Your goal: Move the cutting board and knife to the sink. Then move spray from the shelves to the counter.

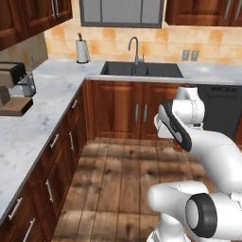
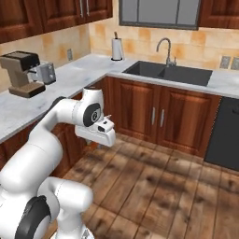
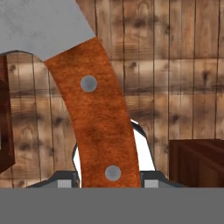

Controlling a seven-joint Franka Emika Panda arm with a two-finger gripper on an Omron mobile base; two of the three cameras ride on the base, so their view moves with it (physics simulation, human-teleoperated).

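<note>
The knife (image 3: 103, 127) runs up the hand view, its reddish-brown riveted handle between my fingertips and its silver blade (image 3: 41, 26) at the top left. My gripper (image 3: 108, 180) is shut on the handle, one dark finger (image 3: 65, 181) on each side. It hangs over the wooden floor, pointing down. The dark grey sink (image 1: 142, 70) (image 2: 170, 73) with its gooseneck faucet (image 1: 134, 47) lies ahead in the marble counter (image 1: 42, 108) (image 2: 70, 79). The cutting board, the spray and the shelves are out of view.
A paper towel roll (image 1: 82, 51) (image 2: 116, 49) stands left of the sink. A coffee machine (image 1: 14, 87) (image 2: 23, 72) sits on the left counter run. A dark dishwasher front (image 1: 222, 108) is right of the sink cabinets. The open wood floor (image 2: 154, 177) lies between me and the cabinets.
</note>
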